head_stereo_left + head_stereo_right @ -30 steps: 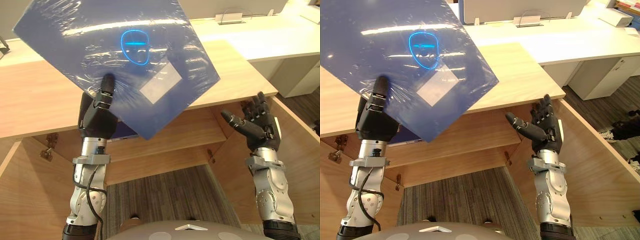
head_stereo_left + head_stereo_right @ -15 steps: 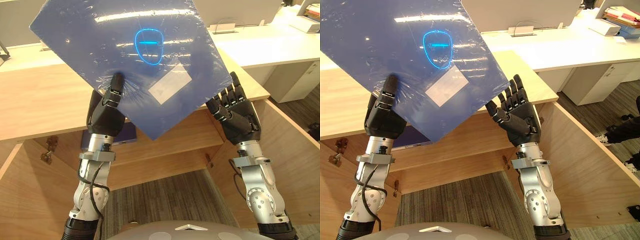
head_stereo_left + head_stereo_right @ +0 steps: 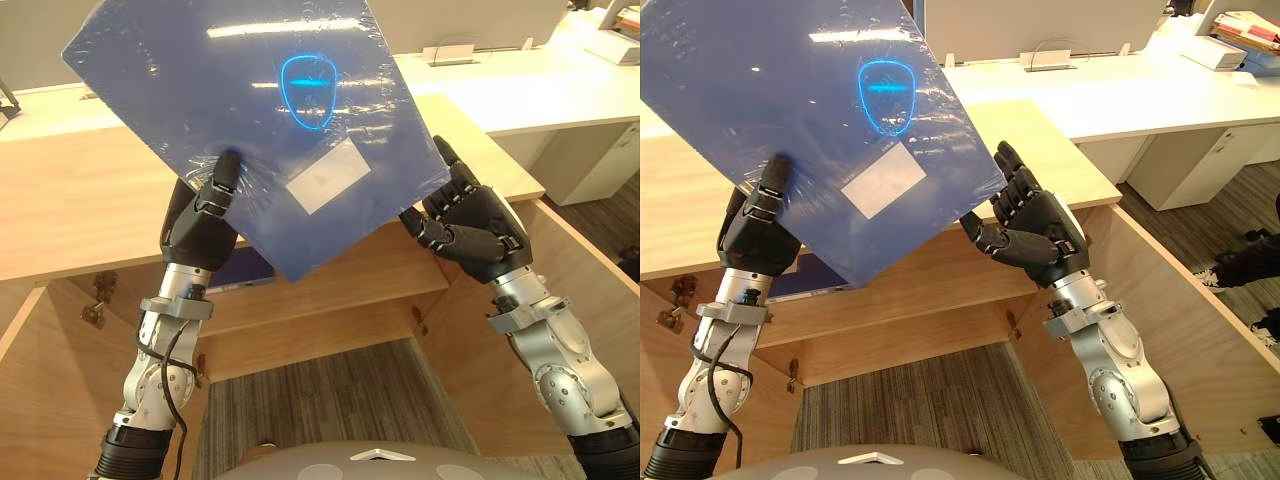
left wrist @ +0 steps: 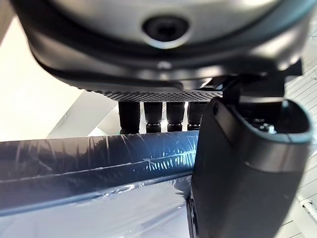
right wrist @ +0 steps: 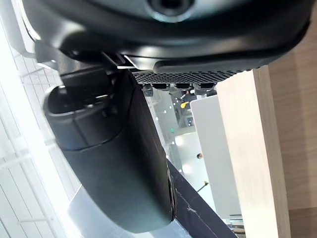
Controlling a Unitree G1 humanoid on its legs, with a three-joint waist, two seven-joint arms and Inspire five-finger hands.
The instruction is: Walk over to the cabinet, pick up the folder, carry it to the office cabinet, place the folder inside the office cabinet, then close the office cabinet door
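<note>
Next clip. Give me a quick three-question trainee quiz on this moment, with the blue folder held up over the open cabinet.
1. True or false: the blue plastic-wrapped folder lies inside the open wooden cabinet.
2. Fill in: the ___ hand pinches the folder, with its thumb on the front.
3. Choose one: the right hand is A) up at the folder's right corner, B) flat on the cabinet top, C) hanging low near the floor.

Key: 1 false, it is held up above the cabinet; 2 left hand; 3 A.

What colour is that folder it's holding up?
Dark blue; the folder shows best in the left eye view.
</note>
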